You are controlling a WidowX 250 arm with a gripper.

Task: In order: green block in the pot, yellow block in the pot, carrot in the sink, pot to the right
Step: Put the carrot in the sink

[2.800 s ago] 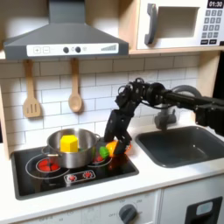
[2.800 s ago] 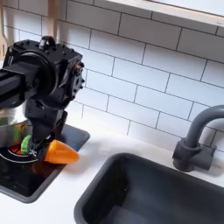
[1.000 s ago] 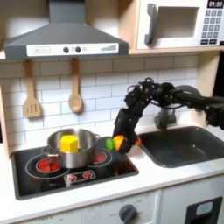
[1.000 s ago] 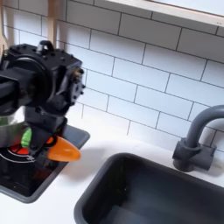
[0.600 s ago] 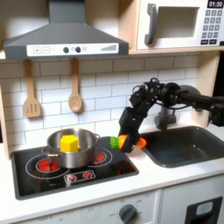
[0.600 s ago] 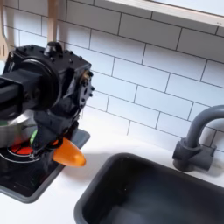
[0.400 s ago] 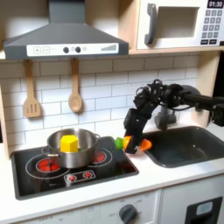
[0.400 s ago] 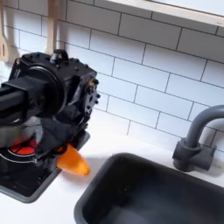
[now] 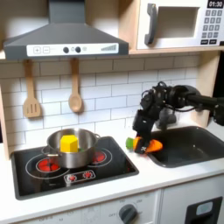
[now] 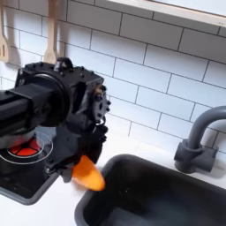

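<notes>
- the end effector [image 9: 140, 143] grips the carrot [image 9: 147, 146], clear of the white surface [image 9: 105, 194], at the near-left edge of the sink [image 9: 188, 144] in the first exterior view.
- in the second exterior view the carrot's orange end [image 10: 88, 174] sits at the basin's left rim.
- the pot [image 9: 70, 149] stands on the stovetop [image 9: 52, 171], the yellow block [image 9: 68, 142] inside it.
</notes>
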